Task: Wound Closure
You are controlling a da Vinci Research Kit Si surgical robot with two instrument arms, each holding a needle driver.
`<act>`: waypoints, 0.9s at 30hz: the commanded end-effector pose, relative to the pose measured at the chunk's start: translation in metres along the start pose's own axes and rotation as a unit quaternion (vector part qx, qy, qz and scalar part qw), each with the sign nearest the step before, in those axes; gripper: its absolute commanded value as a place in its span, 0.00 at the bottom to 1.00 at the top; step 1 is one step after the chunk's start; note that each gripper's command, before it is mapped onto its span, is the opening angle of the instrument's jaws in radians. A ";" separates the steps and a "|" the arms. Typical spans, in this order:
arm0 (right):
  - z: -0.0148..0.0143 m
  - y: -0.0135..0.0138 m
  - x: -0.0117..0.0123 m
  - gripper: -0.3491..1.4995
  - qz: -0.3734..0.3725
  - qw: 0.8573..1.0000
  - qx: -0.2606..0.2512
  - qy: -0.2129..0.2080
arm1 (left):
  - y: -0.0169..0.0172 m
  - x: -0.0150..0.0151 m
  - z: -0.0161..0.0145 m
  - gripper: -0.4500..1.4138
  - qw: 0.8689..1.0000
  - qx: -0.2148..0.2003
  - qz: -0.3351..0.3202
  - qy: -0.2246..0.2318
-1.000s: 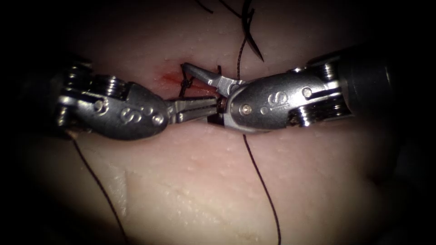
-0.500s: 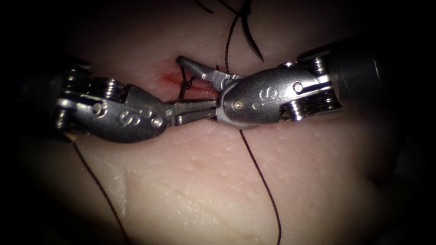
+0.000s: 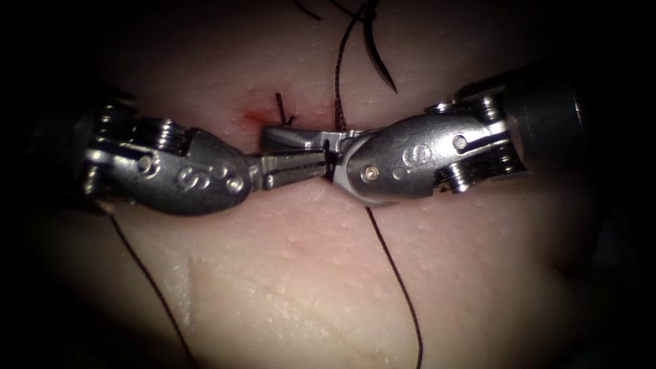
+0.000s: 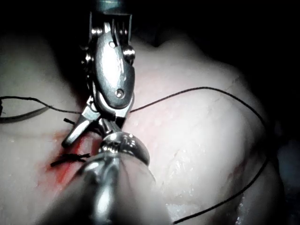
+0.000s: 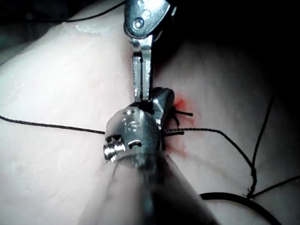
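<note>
Left gripper (image 3: 321,164): clenched beside the cut (image 3: 256,117), maybe pinching thread (image 3: 393,266); I cannot tell.
Right gripper (image 3: 273,137): open over the cut.
Needle (image 3: 376,55): lying free above the cut.

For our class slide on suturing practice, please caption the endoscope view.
Both tools, left tool and right tool, meet over the knot at the cut; the needle lies free on the tissue.

My left tool (image 3: 294,169) and right tool (image 3: 301,139): polished grey metal, glossy, smooth. Tissue (image 3: 307,273): pale, moist sheen, finely pebbled surface. Thread (image 3: 393,273): dark, matt, thin fibre. Needle (image 3: 377,58): dark, smooth, looks like metal. Red fluid (image 3: 254,117): wet smear on the tissue.
</note>
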 end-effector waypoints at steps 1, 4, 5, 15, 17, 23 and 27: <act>0.0002 -0.0007 0.0000 0.95 0.011 1.000 -0.002 -0.005 | 0.0008 -0.0001 0.0002 0.00 1.000 -0.002 0.000 0.002; -0.0013 -0.0003 0.0004 0.98 0.020 1.000 -0.003 -0.004 | 0.0009 -0.0007 -0.0009 0.00 1.000 -0.001 -0.002 0.008; -0.0018 -0.0002 0.0006 0.98 0.021 1.000 -0.005 -0.003 | 0.0010 -0.0010 -0.0014 0.00 1.000 -0.002 -0.003 0.010; -0.0079 0.0005 0.0019 0.98 0.031 0.999 -0.020 -0.002 | 0.0012 -0.0035 -0.0049 0.00 1.000 0.010 -0.012 0.007; -0.0093 0.0007 0.0021 0.98 0.034 0.999 -0.025 -0.003 | 0.0008 -0.0042 -0.0052 0.00 1.000 0.012 -0.015 0.005; -0.0134 0.0009 0.0017 0.98 0.037 0.999 -0.034 -0.014 | -0.0009 -0.0070 -0.0060 0.00 0.999 0.025 -0.029 0.002; -0.0151 0.0008 0.0013 0.98 0.038 0.998 -0.038 -0.016 | -0.0018 -0.0083 -0.0063 0.00 0.999 0.031 -0.034 0.000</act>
